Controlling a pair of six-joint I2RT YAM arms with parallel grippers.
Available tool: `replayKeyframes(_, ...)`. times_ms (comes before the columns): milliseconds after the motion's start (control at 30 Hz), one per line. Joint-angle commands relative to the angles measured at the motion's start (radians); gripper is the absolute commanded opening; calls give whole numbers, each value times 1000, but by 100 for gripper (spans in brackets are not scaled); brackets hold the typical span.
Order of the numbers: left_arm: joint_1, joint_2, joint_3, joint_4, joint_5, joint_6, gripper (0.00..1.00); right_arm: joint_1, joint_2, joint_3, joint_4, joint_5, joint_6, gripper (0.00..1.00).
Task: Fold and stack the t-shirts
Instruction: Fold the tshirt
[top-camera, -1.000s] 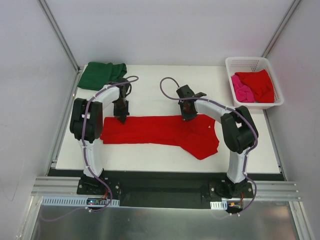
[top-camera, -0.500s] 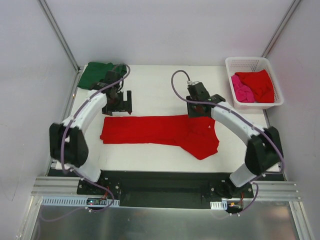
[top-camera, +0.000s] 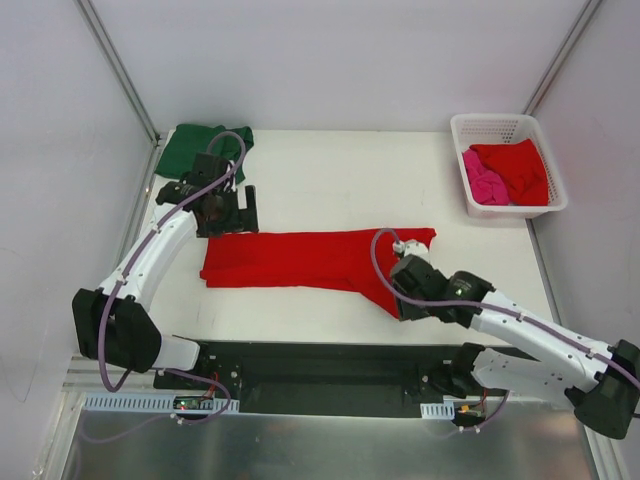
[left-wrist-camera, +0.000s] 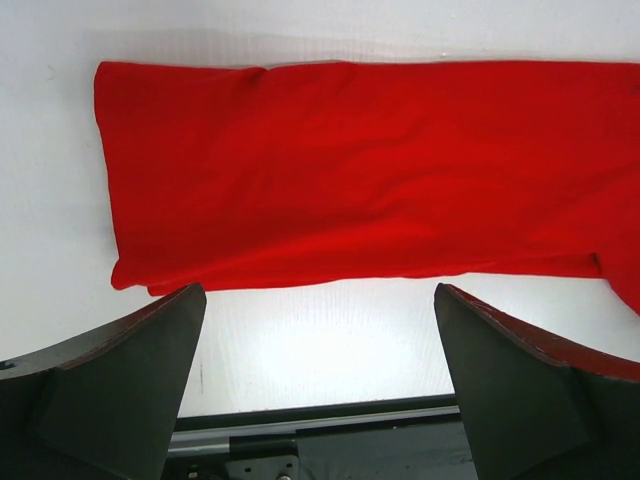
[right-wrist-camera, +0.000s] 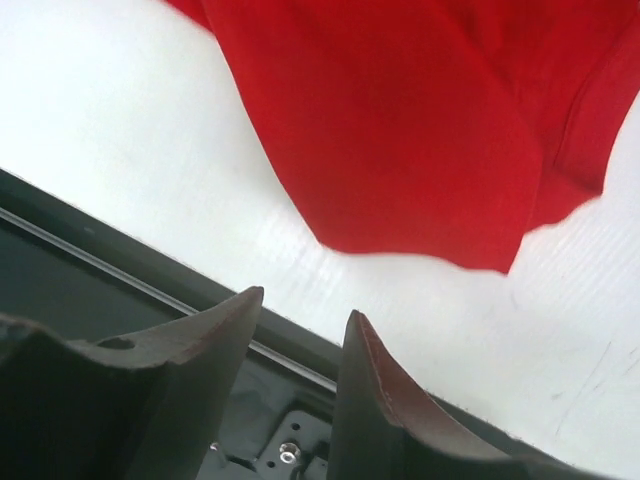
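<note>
While basket (top-camera: 495, 118) sits far right | holds red tee (top-camera: 517, 170), pink tee (top-camera: 481, 182)

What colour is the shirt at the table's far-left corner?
Dark green t-shirt; best in the top external view.

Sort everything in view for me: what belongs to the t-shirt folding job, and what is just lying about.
Belongs to the job:
- spread red t-shirt, mid-table
- dark green t-shirt, far left corner
- crumpled red t-shirt and pink t-shirt, inside the white lattice basket

Just lying about:
- that white lattice basket, only a container
- white table underneath
</note>
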Motion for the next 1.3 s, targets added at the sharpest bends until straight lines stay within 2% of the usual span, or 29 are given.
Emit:
replayKeyframes(0, -13, -63, 10, 4, 9, -16, 99, 117, -51, -101, -97, 179, 159, 43)
replayKeyframes(67, -13, -69, 7, 5, 10, -19, 99, 205, -31, -76, -156, 260, 219, 43)
replayKeyframes(167, -13, -74, -2, 5, 23, -28, 99, 273, 59, -10, -229, 318, 265, 43)
replayKeyframes(267, -13, -78, -13, 5, 32, -31, 99, 382, 208, 70, -304, 400, 296, 43)
replayKeyframes(300, -14, -78, -14, 5, 30, -30, 99, 434, 304, 125, -349, 422, 308, 43)
replayKeyframes(400, -13, -88, -16, 5, 29, -27, 100, 506, 470, 225, -440, 512, 359, 44)
replayKeyframes(467, -13, -89, -17, 5, 26, -24, 99, 525, 515, 256, -453, 519, 370, 44)
replayKeyframes(767, -13, -82, -22, 4, 27, -11, 99, 536, 619, 261, -433, 442, 397, 44)
replayKeyframes(1267, -13, -34, 9, 5, 44, 10, 99, 536, 676, 103, -74, 373, 396, 43)
